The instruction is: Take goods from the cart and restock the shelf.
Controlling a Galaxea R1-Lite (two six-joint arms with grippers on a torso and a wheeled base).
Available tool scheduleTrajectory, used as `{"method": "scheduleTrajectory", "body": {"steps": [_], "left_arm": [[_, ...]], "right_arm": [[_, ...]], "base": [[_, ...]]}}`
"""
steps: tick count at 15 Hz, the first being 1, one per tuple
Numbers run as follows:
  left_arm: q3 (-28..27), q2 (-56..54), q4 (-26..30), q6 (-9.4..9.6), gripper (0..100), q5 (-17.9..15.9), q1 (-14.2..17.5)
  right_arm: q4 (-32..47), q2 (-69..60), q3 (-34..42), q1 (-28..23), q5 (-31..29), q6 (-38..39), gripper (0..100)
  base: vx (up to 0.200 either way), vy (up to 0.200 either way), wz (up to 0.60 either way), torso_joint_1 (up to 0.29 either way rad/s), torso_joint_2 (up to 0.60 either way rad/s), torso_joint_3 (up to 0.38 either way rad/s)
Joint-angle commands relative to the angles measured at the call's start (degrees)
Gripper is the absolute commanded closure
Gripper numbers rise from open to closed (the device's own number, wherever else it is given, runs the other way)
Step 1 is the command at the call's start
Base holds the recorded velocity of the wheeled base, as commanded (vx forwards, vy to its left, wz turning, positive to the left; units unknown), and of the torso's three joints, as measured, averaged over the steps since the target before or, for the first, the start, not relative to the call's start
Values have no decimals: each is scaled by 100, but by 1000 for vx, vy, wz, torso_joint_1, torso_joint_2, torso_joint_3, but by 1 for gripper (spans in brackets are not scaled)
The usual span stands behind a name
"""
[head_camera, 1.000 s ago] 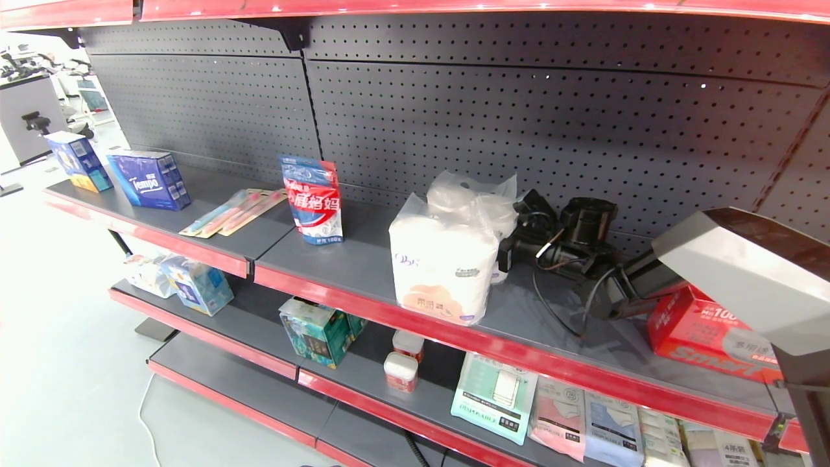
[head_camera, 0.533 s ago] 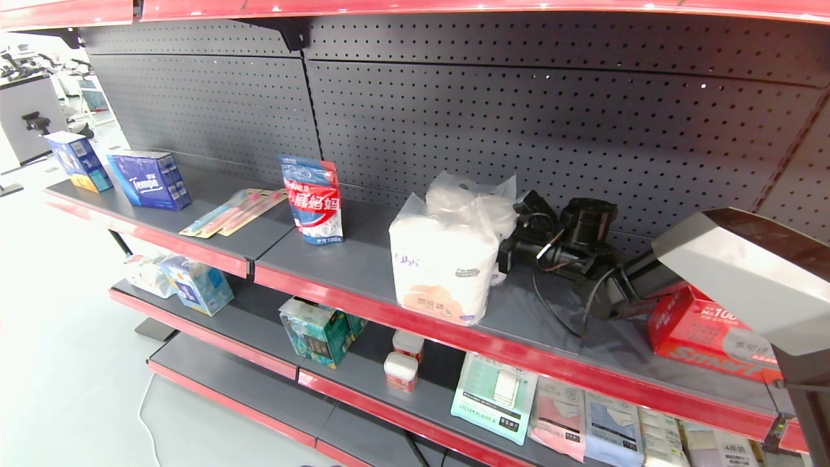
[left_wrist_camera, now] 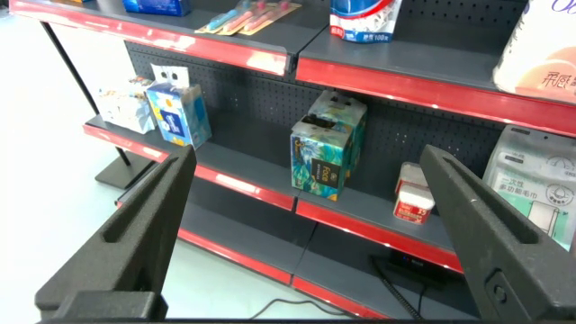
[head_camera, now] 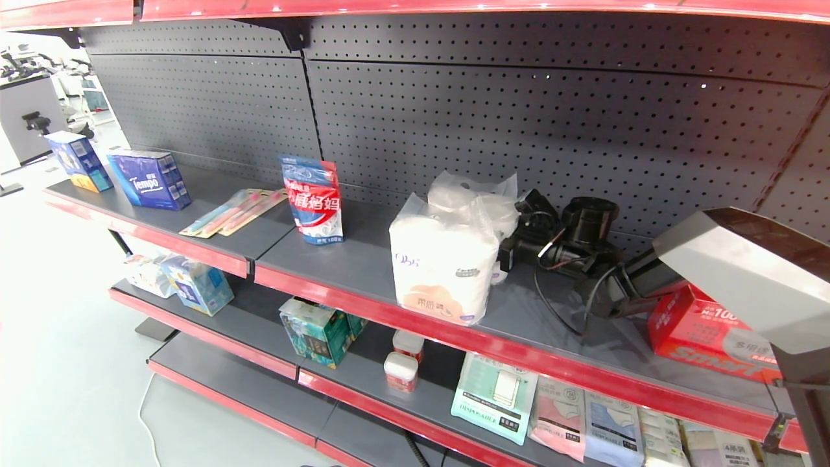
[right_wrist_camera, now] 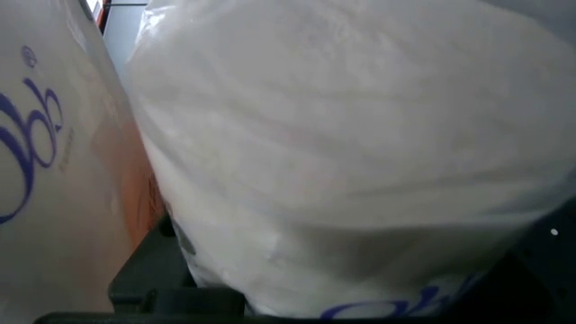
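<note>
One tissue pack (head_camera: 473, 198) in right tool's (head_camera: 504, 254) grip

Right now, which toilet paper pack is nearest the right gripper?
The rear pack, right beside the right gripper; the front pack stands nearer the shelf edge.

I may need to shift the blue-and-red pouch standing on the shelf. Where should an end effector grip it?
Probably its flat top edge, pinched front to back, coming from above: the pouch stands upright and thin, with bare shelf on both sides.
</note>
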Motion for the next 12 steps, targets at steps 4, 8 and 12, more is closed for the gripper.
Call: {"method": "scheduleTrajectory", "body": {"steps": [4,8,12], "left_arm": [[0,0,0,2,0,-7,2],[0,0,0,2,0,2,2],[0,0,0,2,0,2,2]], "right_arm": [[-15,9,-17,-25,-10,-3,100],[-15,18,18,2,-19,-38,0],[-15,-18,36,2,-19,-3,0]], "base": [[0,0,0,0,0,0],[0,0,0,0,0,0],[0,0,0,0,0,0]]}}
